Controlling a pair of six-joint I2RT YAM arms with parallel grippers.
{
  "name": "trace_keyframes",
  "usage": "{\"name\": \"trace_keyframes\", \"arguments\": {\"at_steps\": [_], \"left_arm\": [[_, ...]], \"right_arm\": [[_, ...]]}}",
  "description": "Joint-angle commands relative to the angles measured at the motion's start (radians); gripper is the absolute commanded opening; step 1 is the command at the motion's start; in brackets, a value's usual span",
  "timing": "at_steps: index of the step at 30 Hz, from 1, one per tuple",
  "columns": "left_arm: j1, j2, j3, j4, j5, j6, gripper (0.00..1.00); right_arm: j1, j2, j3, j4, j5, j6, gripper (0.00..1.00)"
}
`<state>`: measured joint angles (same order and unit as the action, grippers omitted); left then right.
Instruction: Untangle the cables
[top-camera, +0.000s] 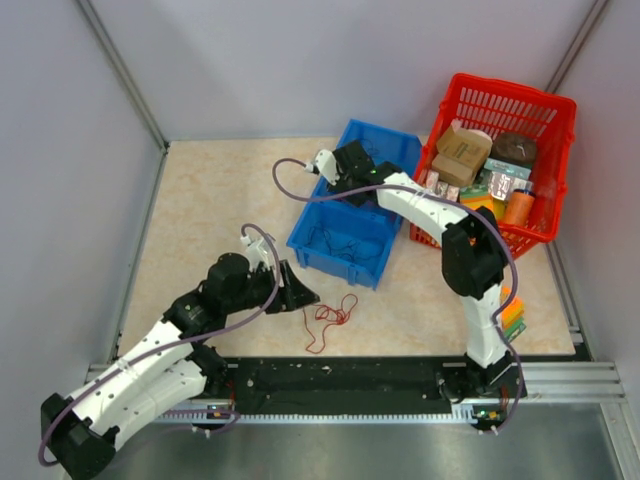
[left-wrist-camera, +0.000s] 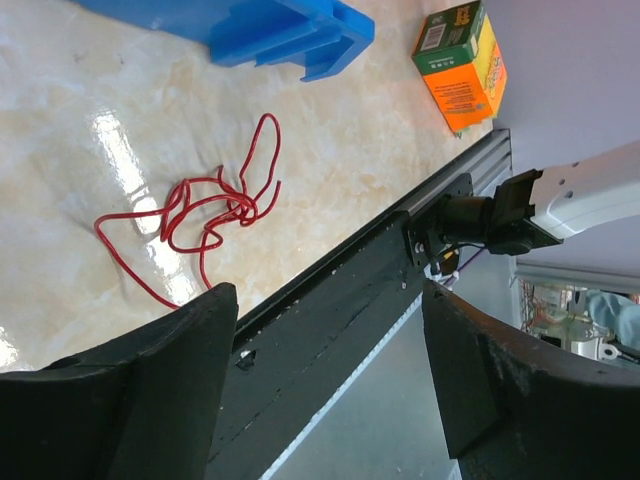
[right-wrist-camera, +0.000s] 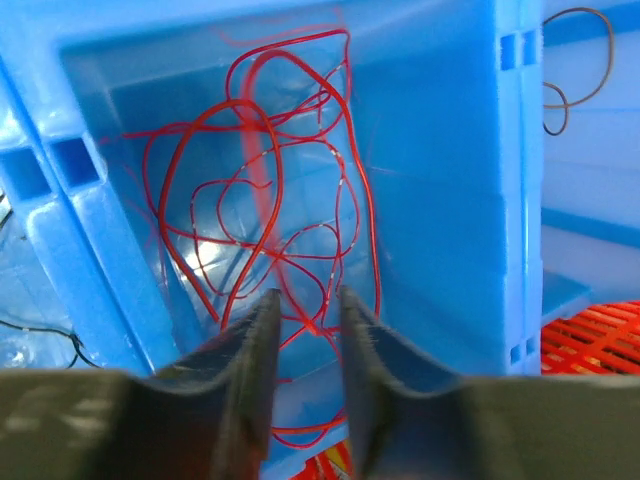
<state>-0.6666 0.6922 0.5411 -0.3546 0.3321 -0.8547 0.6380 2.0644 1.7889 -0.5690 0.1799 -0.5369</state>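
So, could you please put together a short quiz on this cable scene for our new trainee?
1. Where does the loose red cable lie? A on the floor; B on the table, on the near side of the blue bin; C inside that bin.
2. True or false: the left hand is shut on that cable.
3. Fill in: the tangle in front of the right hand is ___ in colour.
Key: 1 B. 2 False: the left hand is open, gripping nothing. 3 Red.
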Motion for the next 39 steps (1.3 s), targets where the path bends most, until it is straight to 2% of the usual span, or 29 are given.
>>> {"name": "trace_keyframes", "arguments": {"at_steps": [1, 4, 6, 9, 14, 18, 22, 26, 29, 33, 36, 39], "left_arm": [[0.001, 0.027, -0.038, 0.1, 0.036, 0.005, 0.77], [0.001, 0.088, -0.059, 0.135, 0.038, 0.029, 0.75], [0.001, 0.15, -0.058, 0.135, 0.045, 0.045, 0.75], [-0.001, 0.234, -0.055, 0.154, 0.039, 0.063, 0.74], [-0.004, 0.314, -0.038, 0.161, -0.05, 0.179, 0.63], [-0.004, 0.391, -0.006, 0.118, -0.122, 0.241, 0.68], [-0.005, 0.472, -0.027, 0.187, -0.101, 0.256, 0.73], [-0.008, 0.552, -0.036, 0.285, -0.044, 0.25, 0.71], [-0.013, 0.602, -0.038, 0.345, -0.001, 0.244, 0.62], [-0.013, 0.63, -0.029, 0.345, 0.002, 0.244, 0.29], [-0.013, 0.601, -0.041, 0.345, 0.016, 0.233, 0.13], [-0.013, 0.534, -0.05, 0.339, 0.044, 0.223, 0.04]], "right_arm": [[0.0, -0.055, 0.021, 0.032, -0.016, 0.136, 0.39], [0.032, -0.156, -0.014, 0.0, 0.071, 0.276, 0.51], [0.048, -0.243, -0.057, -0.028, 0.119, 0.397, 0.55], [0.075, -0.442, -0.21, -0.031, -0.012, 0.576, 0.57], [0.207, -0.729, -0.61, 0.127, -0.174, 0.689, 0.57], [0.275, -0.894, -0.857, 0.214, -0.298, 0.857, 0.56], [0.299, -1.058, -1.136, 0.455, -0.359, 1.092, 0.55], [0.311, -1.104, -1.374, 0.786, -0.379, 1.25, 0.56], [0.315, -1.078, -1.45, 0.908, -0.33, 1.314, 0.58], [0.316, -0.994, -1.476, 0.968, -0.286, 1.351, 0.6], [0.318, -0.914, -1.494, 1.041, -0.275, 1.362, 0.6], [0.324, -0.847, -1.511, 1.141, -0.258, 1.376, 0.6]]}}
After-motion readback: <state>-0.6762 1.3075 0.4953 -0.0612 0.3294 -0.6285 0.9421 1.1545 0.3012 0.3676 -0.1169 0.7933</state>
